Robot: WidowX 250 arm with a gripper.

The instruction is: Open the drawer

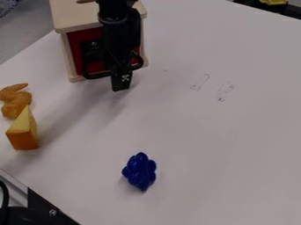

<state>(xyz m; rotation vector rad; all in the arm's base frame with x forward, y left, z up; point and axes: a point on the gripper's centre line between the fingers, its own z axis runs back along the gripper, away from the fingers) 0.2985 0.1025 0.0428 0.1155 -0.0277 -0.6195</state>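
Drawer [76, 44]: red front, in the wooden box [64, 16] at upper left of view. Gripper [121, 83] hangs right in front of it, hiding the middle of the red face; red shows on both sides. Black handle [86, 72] loops out either side behind the gripper, tip sits slightly lower than the loop in view. Contact with handle: can't tell. Gripper state: can't tell if released, clenched or grasping the handle. Blue toy [140, 171] well apart, nearer the camera
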